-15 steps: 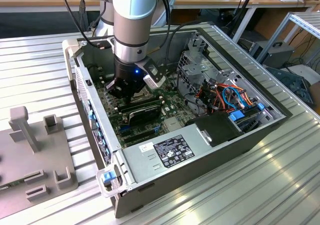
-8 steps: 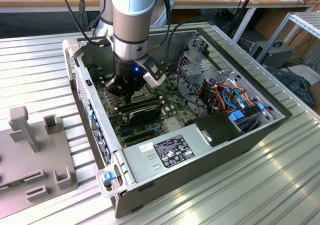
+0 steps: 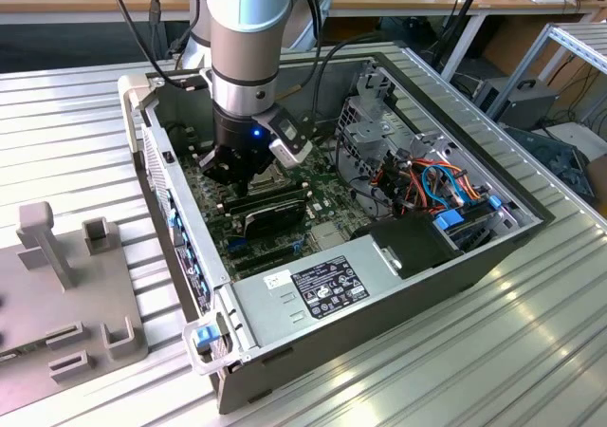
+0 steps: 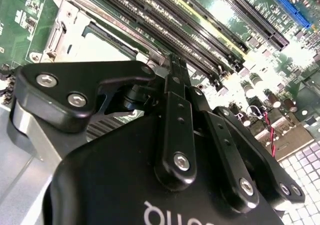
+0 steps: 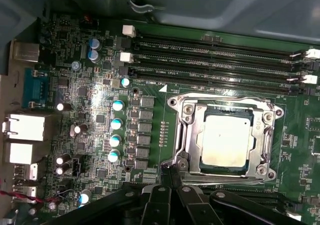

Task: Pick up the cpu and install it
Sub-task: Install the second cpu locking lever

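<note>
The cpu is a silver-grey square lying flat in its socket on the green motherboard. The shiny metal socket frame lies down around it. The chip also shows as a pale patch, the cpu, in the second wrist view. My gripper is shut with nothing between its fingers. Its tips sit right at the socket frame's edge beside the chip. In the exterior view the gripper reaches down inside the open computer case.
Long black memory slots run along one side of the socket. A row of capacitors and the rear ports sit on another. The case holds a power supply, a black card and a drive cage with cables. A grey fixture lies at the exterior view's left.
</note>
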